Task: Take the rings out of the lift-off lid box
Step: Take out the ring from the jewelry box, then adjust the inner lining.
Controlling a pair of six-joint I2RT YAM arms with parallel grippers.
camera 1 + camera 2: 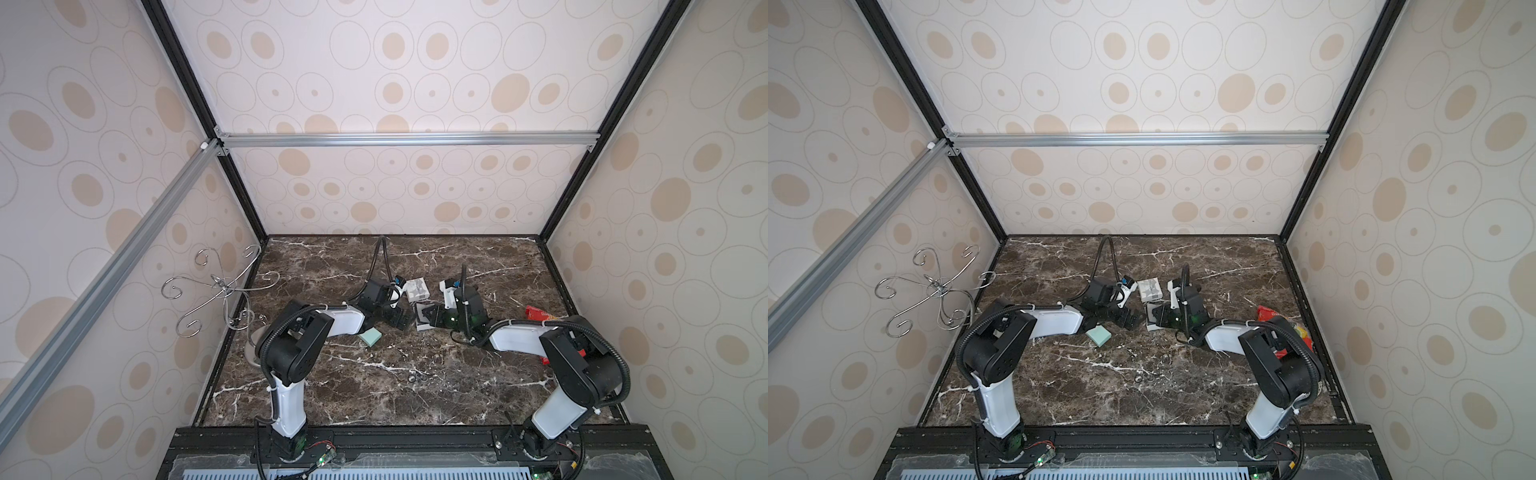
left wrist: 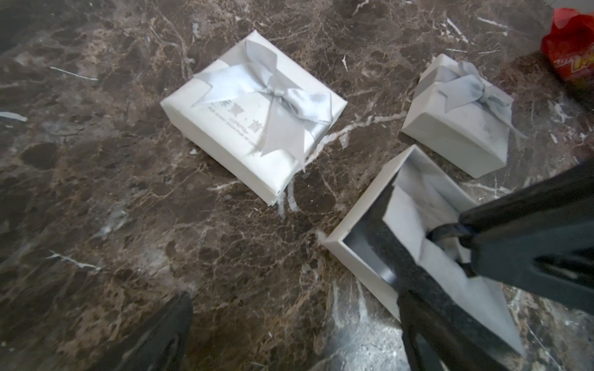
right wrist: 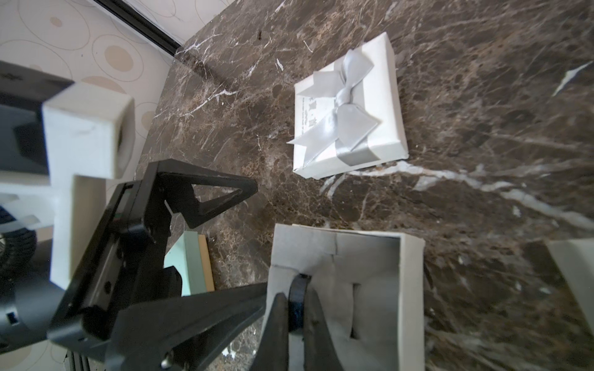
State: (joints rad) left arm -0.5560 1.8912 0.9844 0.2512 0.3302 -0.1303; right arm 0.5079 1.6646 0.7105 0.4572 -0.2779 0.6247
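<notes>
- The open box (image 3: 408, 257) stands on the marble table (image 1: 374, 395) with no lid on it, so the opening step is done.
- A small white piece with a grey bow (image 2: 459, 112) lies just beside the box. I judge it to be the lifted-off lid, but I cannot be sure.
- The right gripper (image 3: 296, 308) reaches into the box, and its jaws are closed narrow on one dark ring (image 3: 297, 287).
- This ring is at the slit of the grey foam insert (image 3: 369, 266). I cannot tell whether it is already free of the foam or partly seated in it.
- The second slit in the foam looks empty, and I see no other ring inside the box.
- The left gripper (image 1: 400, 319) is spread wide and holds nothing. One of its fingers reaches to the wall of the box, but whether it presses there is not clear.
- In both top views two tiny hoops (image 1: 412, 378) lie on the bare table, nearer to the robot and well apart from the box. They may be rings already taken out, but they are too small to say.
- If so, I judge that the task is near its end: the pinched ring must be lifted clear and put down on the table.
- The larger closed gift box (image 3: 348, 106), the green sticky-note pad (image 1: 371, 338), the red snack packet (image 1: 538, 312) and the wire stand (image 1: 220, 286) have no part in this step.
</notes>
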